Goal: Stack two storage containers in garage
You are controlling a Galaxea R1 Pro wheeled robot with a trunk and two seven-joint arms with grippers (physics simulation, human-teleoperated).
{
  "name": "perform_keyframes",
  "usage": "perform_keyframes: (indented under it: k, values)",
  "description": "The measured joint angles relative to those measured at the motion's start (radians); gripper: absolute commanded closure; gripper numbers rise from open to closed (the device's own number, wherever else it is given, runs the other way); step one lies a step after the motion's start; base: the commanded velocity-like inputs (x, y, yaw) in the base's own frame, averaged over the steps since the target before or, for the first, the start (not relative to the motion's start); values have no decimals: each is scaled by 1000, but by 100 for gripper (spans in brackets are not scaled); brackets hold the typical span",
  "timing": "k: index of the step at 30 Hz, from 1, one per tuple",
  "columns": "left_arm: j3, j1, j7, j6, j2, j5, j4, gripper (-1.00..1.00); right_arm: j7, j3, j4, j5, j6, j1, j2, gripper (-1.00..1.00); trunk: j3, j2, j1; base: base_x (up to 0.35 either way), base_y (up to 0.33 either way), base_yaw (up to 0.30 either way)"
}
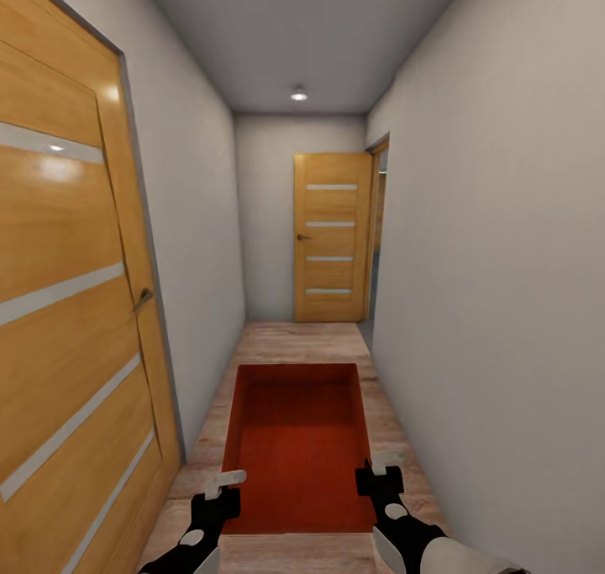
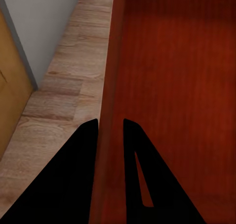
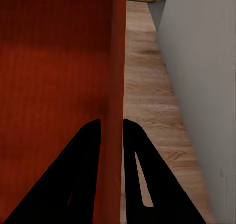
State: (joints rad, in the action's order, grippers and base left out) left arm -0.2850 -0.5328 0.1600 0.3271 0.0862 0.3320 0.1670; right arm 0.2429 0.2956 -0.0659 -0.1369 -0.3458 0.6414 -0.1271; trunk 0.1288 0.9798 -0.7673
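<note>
— Jaws first: what are they doing?

— Both sets are clamped on one red-orange container (image 1: 296, 439). The left gripper (image 1: 225, 483) pinches the container's left wall, one finger inside and one outside, as the left wrist view shows (image 2: 109, 135). The right gripper (image 1: 380, 466) does the same on the right wall (image 3: 112, 135).

— So where is the container right now?

— Held between the two arms, low in front of the robot, open top up, and nothing visible inside it. Under it runs the light wood floor (image 1: 294, 343) of a narrow hallway with white walls.

— Is that the garage?

— No. No grey concrete underfoot. A big wooden door (image 1: 67, 305) stands close on the robot's left, and a second wooden door (image 1: 332, 238) stands at the far end, beside an opening (image 1: 376, 238) on the right.

— How far along would you say the job is?

— I judge it early to middle. One container is picked up and in transit. It is not yet set down on the garage floor. The other container isn't here, so I can't tell where it sits or whether it's been dealt with.

— What's left, then?

— Carrying this one through to the garage and setting it down, on the floor or on its twin. Unless the other is already there, it needs the same trip, and then the stack is done.
</note>
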Motion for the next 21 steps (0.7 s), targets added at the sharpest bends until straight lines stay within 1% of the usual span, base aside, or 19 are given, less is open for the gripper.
perform_keyframes:
  k: [21]
  values:
    - [0, 0, 0, 1, -1, -1, 0, 100, 1, 0, 0, 1, -1, 0, -1, 100, 0, 0, 0, 322, 0, 0]
